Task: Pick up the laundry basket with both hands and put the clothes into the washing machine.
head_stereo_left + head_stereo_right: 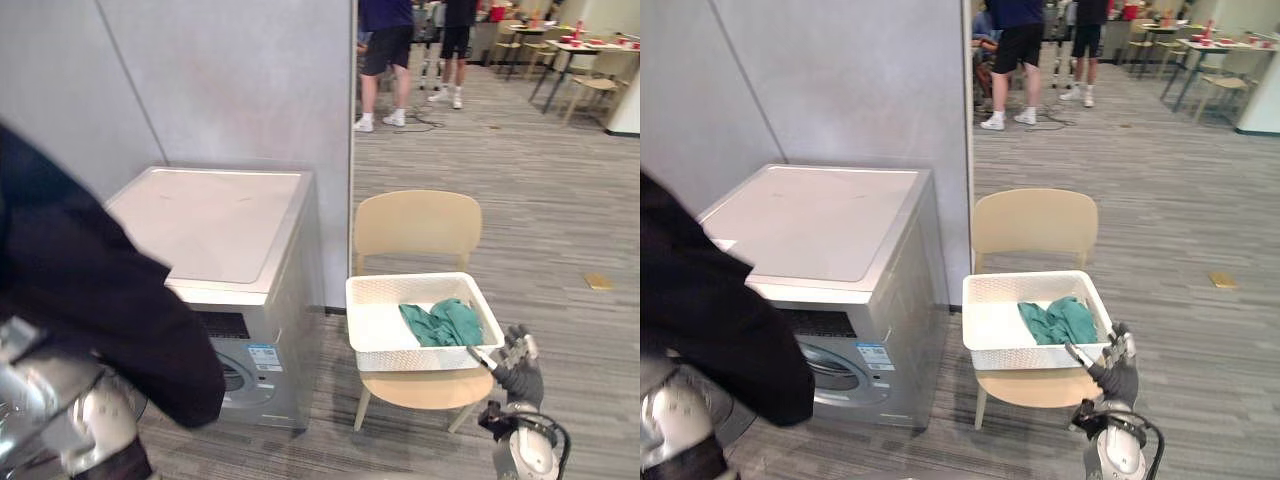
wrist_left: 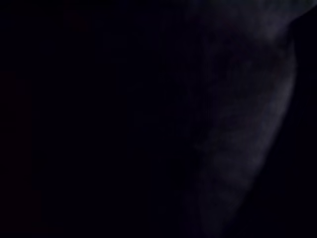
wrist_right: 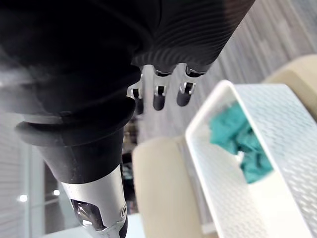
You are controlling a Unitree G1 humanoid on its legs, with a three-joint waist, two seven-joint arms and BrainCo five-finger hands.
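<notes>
The right hand (image 1: pixel 520 365), loosely spread, is hovering at the front right corner of the white perforated plastic laundry basket (image 1: pixel 415 288) sitting on the beige round-backed chair (image 1: pixel 418 230), needing level rim grips, though I cannot tell the state of the left hand (image 1: pixel 150 350).

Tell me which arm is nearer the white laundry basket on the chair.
Right. The right hand hovers by the basket's near right corner; the left arm is far off at the lower left, in front of the washing machine.

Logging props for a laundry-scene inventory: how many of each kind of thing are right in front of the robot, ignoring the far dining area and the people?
Washer: 1
Chair: 1
Basket: 1
Teal clothes heap: 1
Dark garment: 1
Total: 5
</notes>
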